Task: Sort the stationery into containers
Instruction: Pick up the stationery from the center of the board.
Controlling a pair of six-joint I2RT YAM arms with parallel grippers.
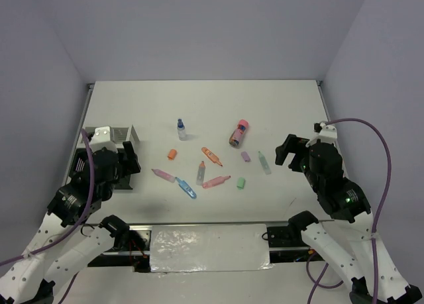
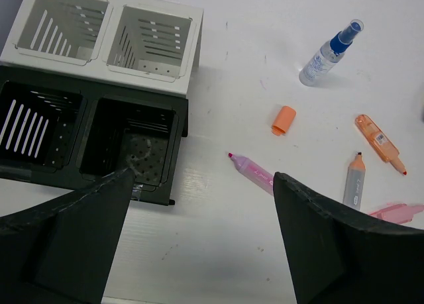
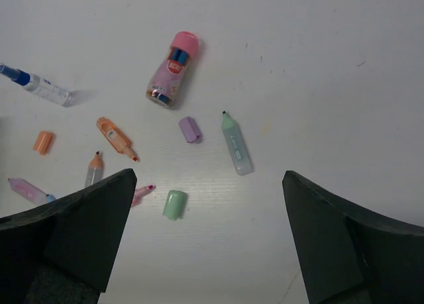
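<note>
Far left, close to the left edge of the white tabletop (image 1: 212, 99): small desk organizer (image 2: 191, 59) of four square slatted compartments. Two white-walled at the back, two black-walled in front, joined in one block. Half hidden under the left arm in the top view. Just right of the black pair, left gripper (image 2: 202, 181) hovering over the surface, jaws spread wide apart, holding nothing.

Next, the stationery, all out on the tabletop and outside the organizer, loosely scattered with gaps between most pieces. Nearest the organizer, pale pink uncapped highlighter (image 2: 253, 171), tip pointing toward the black compartments. Beyond it, loose orange cap (image 2: 283, 120). Nearer the arms, light blue highlighter (image 1: 187, 189), end to end with the pink one; contact or not, cannot tell. Farther back, clear spray bottle with blue cap (image 2: 324, 52).

Mid-spread: grey pen with orange tip (image 2: 354, 181), orange highlighter (image 3: 114, 135), second pink highlighter (image 1: 216, 182). Right of these, pink-capped tube (image 3: 171, 71) on its side, then small purple cap (image 3: 190, 129), mint green cap (image 3: 174, 204) and pale green uncapped highlighter (image 3: 236, 145), the rightmost piece.

Well right of that, right gripper (image 3: 209, 181) above bare tabletop, jaws fully apart, gripping nothing. Broad open surface behind the spread up to the far edge. Free strip between the green highlighter and the right edge.
</note>
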